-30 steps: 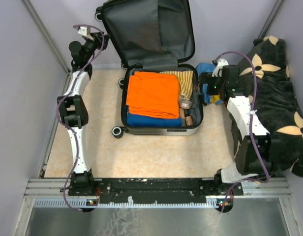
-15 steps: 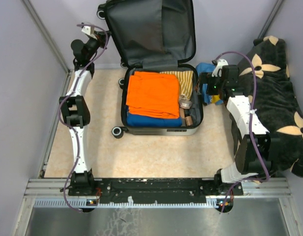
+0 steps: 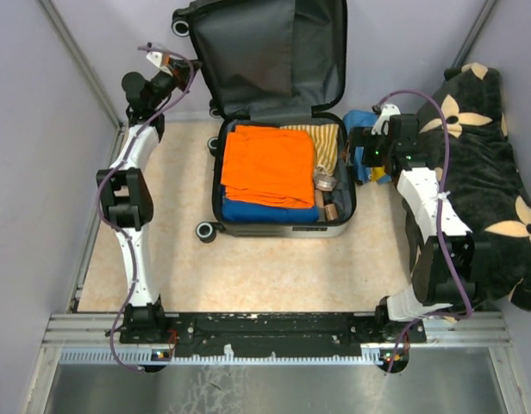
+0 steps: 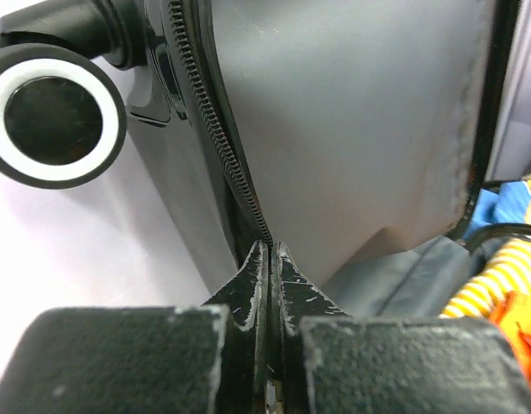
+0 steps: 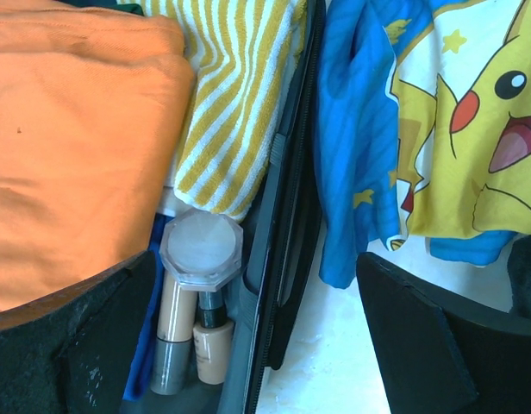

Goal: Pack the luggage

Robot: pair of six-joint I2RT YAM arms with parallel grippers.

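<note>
The luggage (image 3: 283, 229) lies open on the floor, its grey-lined lid (image 3: 265, 52) standing up at the back. Inside it are an orange cloth (image 3: 270, 164), a yellow-striped towel (image 3: 321, 142), a blue garment (image 3: 265, 212) and cosmetic bottles (image 5: 196, 336). My left gripper (image 3: 168, 62) is at the lid's left edge, shut with the zipper strip (image 4: 235, 172) running into its tips (image 4: 271, 246). My right gripper (image 5: 257, 259) hangs open over the case's right rim (image 5: 287, 216), holding nothing.
A blue cartoon-print cloth (image 5: 438, 129) lies on the floor just right of the case. A big black flower-patterned cushion (image 3: 490, 172) fills the right side. A lid wheel (image 4: 54, 116) sits left of my left fingers. Walls close in the left and back.
My left gripper has closed on the lid's left edge, and the lid has shifted slightly up and forward. The right arm has stayed still.
</note>
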